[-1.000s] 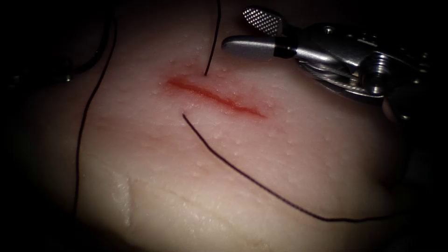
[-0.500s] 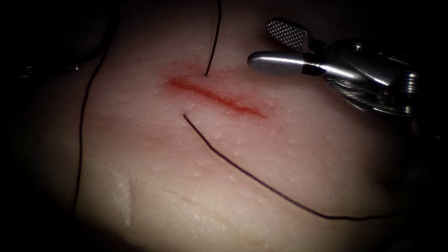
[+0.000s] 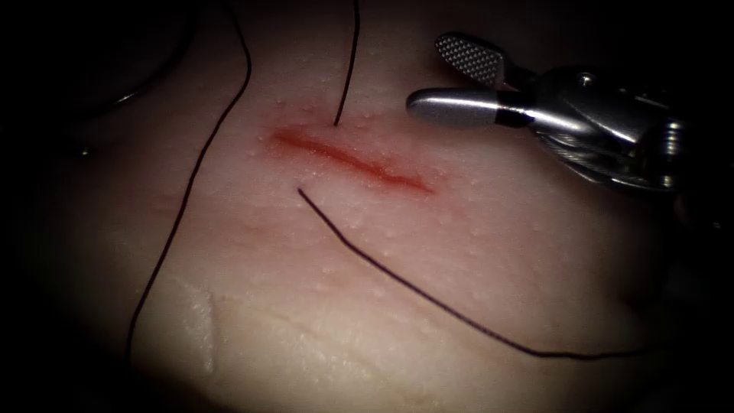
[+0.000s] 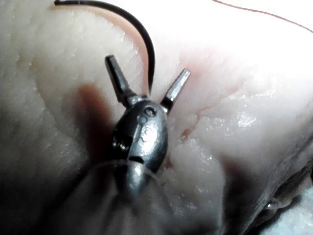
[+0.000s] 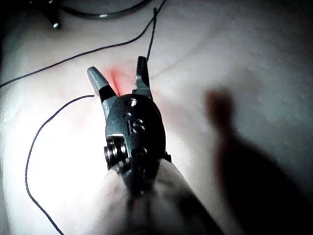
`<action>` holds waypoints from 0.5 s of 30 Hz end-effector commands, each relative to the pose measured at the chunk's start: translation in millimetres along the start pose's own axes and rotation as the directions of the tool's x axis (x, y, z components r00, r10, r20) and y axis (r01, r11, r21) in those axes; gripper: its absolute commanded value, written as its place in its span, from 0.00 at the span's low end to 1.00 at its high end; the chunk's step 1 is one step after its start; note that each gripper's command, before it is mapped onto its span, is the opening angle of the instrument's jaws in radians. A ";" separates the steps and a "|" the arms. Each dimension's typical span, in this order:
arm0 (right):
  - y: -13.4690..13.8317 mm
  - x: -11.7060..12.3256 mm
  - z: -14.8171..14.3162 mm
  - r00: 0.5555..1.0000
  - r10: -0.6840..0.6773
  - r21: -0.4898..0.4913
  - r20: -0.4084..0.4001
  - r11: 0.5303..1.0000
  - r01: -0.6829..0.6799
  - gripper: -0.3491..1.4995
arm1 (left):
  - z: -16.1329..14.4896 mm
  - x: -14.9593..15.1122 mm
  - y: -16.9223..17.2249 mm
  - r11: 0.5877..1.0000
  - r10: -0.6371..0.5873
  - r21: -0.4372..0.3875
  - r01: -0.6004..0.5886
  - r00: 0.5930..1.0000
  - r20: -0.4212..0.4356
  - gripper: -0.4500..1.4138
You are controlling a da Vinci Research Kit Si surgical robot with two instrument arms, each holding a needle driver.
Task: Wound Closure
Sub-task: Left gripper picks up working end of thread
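Thread [image 3: 191, 172] swung rightward; right end effector [image 3: 459, 80] open, empty

Endoscope: above-front, facing the cut [image 3: 348, 158]. Wrist views: very close, along each shaft. Shared: tissue [image 3: 428, 252], right end effector [image 3: 459, 80].

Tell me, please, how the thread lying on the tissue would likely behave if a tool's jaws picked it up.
The thread would probably be limp: it lies in loose curves on the tissue. It looks very thin, so likely light, and apt to slip from the jaws. Both the right tool and the left tool stand open, holding nothing.
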State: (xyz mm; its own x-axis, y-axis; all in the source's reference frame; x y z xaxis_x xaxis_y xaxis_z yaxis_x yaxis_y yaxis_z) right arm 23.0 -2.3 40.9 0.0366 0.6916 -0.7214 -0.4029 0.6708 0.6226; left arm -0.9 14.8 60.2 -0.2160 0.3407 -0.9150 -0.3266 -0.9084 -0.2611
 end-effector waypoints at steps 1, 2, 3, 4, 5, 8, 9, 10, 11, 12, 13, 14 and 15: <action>-0.5 -0.9 0.5 1.000 0.000 0.003 0.000 1.000 0.000 0.84 | 0.3 0.2 0.8 1.000 -0.013 0.000 0.013 1.000 0.002 0.62; -0.5 -0.9 0.5 1.000 0.000 0.003 0.000 1.000 0.000 0.84 | 0.1 0.8 0.8 1.000 -0.013 0.002 0.013 1.000 0.005 0.54; -0.5 -1.1 0.4 1.000 -0.002 0.004 0.003 1.000 0.002 0.84 | -0.1 1.4 0.9 1.000 -0.013 0.005 0.013 1.000 0.009 0.50; -0.5 -1.2 0.4 1.000 -0.003 0.004 0.003 1.000 0.003 0.84 | -0.1 2.2 1.1 1.000 -0.010 0.009 0.010 1.000 0.013 0.50; -0.5 -1.3 0.4 1.000 -0.004 0.005 0.003 1.000 0.004 0.84 | -0.1 2.9 1.3 1.000 -0.010 0.015 0.010 1.000 0.018 0.50; -0.4 -1.6 0.2 1.000 -0.008 0.006 0.003 1.000 0.008 0.89 | 0.1 5.1 2.3 1.000 0.000 0.001 0.000 1.000 0.015 0.49; -0.4 -1.7 0.2 1.000 -0.009 0.006 0.003 1.000 0.009 0.91 | 0.3 5.8 2.8 1.000 -0.001 -0.003 0.001 1.000 0.009 0.49; -0.3 -1.8 0.1 1.000 -0.022 0.007 0.002 1.000 0.022 0.93 | 0.5 6.5 3.2 1.000 0.000 -0.007 0.000 1.000 0.002 0.49; -0.3 -1.9 -0.1 1.000 -0.028 0.008 0.002 1.000 0.028 0.94 | 0.7 7.4 3.9 1.000 -0.001 -0.015 0.001 1.000 -0.004 0.49; -0.4 -1.9 -0.2 0.999 -0.046 0.009 0.001 0.999 0.046 0.94 | 1.0 8.1 4.3 1.000 0.000 -0.019 0.000 1.000 -0.007 0.48; -0.4 -1.9 -0.5 0.998 -0.070 0.012 0.003 0.997 0.070 0.94 | 1.2 8.7 4.8 1.000 0.007 -0.021 -0.007 1.000 -0.010 0.45; -0.4 -1.9 -0.7 0.996 -0.088 0.015 0.007 0.996 0.088 0.94 | 1.7 9.6 5.6 1.000 0.013 -0.022 -0.014 1.000 -0.014 0.42; -0.4 -1.9 -0.9 0.994 -0.113 0.020 0.014 0.993 0.112 0.94 | 2.0 10.2 6.2 0.999 0.022 -0.025 -0.022 1.000 -0.018 0.41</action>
State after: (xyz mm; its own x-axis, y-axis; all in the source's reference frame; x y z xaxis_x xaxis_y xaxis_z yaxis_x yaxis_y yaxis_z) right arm 21.8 -3.7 41.3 0.1032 0.6039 -0.7904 -0.3734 0.7600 0.5319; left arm -7.1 13.7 48.9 -0.2050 0.3016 -0.9311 -0.2951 -0.9261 -0.2350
